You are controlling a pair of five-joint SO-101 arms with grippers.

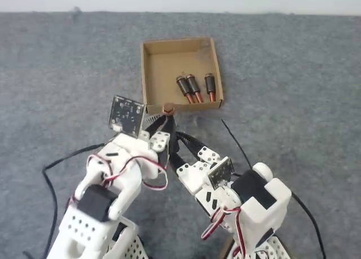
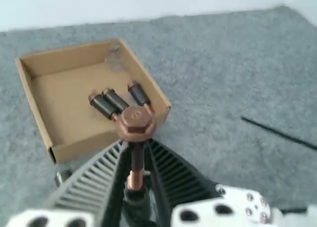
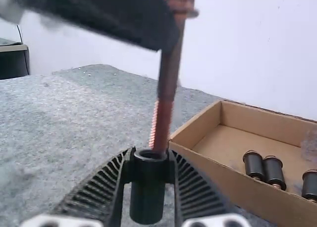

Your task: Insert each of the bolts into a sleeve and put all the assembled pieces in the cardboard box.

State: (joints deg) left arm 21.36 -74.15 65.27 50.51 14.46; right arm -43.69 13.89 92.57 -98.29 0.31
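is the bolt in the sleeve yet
Barely, at most: the bolt has its threaded tip at the mouth of the sleeve, nearly all its shank above. Whether the tip has passed the rim, cannot tell.

Occluded and cropped areas
In the right wrist view the rim of the sleeve (image 3: 147, 182) hides the tip of the bolt (image 3: 167, 73), so insertion depth cannot be told. The jaws of the left gripper (image 3: 166, 31) are blurred and cut by the picture's edge. The cardboard box (image 3: 218, 170) and one assembled piece (image 3: 310, 183) are also cropped. In the high view the bolt head covers its shank
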